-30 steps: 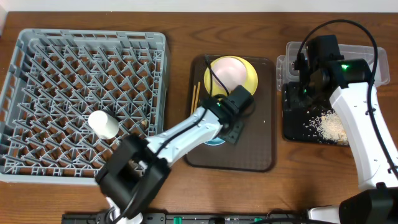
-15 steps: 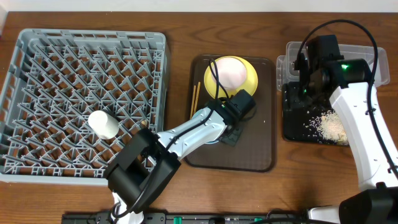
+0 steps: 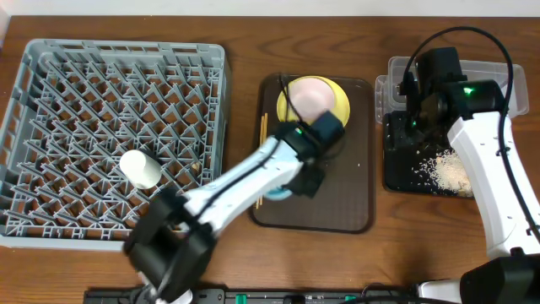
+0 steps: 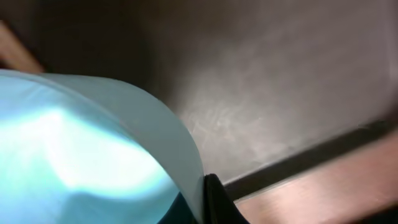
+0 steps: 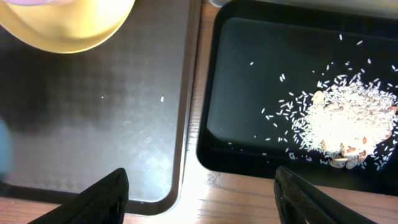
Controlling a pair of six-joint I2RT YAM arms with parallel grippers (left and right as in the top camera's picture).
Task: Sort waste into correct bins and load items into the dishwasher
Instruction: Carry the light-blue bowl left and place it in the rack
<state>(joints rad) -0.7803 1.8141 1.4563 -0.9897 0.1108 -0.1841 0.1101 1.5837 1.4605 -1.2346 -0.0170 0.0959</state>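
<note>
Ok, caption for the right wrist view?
Open right tool at rim of black tray, rice scraps inside; brown serving tray and yellow plate alongside.

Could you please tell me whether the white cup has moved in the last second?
No; the white cup lies in the same spot among the pegs of the grey dish rack.

Left arm (image 3: 245, 177) stretches diagonally forward, left gripper (image 3: 305, 177) clamped on the light blue bowl (image 4: 81, 149) rim; right gripper (image 5: 205, 199) hangs wide open, facing down.

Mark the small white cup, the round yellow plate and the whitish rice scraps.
small white cup (image 3: 141, 169), overhead view, its side
round yellow plate (image 3: 342, 103), overhead view, bare right rim
whitish rice scraps (image 5: 348, 121), right wrist view, middle of the heap
</note>
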